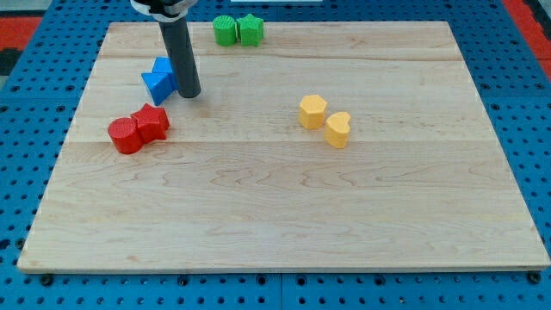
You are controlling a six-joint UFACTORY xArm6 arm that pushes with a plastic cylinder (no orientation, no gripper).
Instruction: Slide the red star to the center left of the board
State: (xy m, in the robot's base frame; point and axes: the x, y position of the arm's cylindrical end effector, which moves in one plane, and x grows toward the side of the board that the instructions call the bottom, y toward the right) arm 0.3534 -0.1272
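Observation:
The red star [152,121] lies at the left of the wooden board [284,207], touching a red round block [126,135] on its lower left. My tip [188,93] rests on the board above and to the right of the red star, a short gap away. The tip stands right beside a blue block [158,80] of unclear shape, which lies on its left.
Two green blocks [225,30] [250,29] sit side by side at the board's top edge. A yellow hexagon block [312,111] and a yellow heart block [338,130] lie right of centre. Blue pegboard [26,172] surrounds the board.

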